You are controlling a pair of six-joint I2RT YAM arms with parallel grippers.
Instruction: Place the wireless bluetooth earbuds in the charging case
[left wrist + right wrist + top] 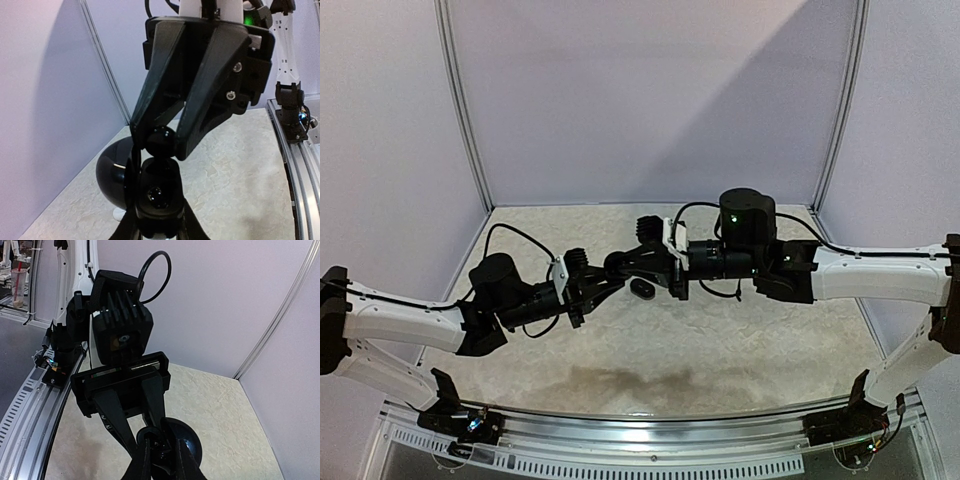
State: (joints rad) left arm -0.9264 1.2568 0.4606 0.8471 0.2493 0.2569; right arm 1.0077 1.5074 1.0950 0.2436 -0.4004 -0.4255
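My left gripper is shut on the black charging case, held up off the table with its round lid swung open to the back. My right gripper comes in from the right, shut on a small glossy black earbud that hangs just over the case's top edge. A dark shiny round shape shows inside the case well; I cannot tell what it is. In the top view both grippers meet mid-table. In the right wrist view my right gripper covers the earbud, with the lid beside it.
A small white thing lies on the pale table under the open lid. The metal rail and an arm base run along the table's near edge. Purple walls close in the back and both sides.
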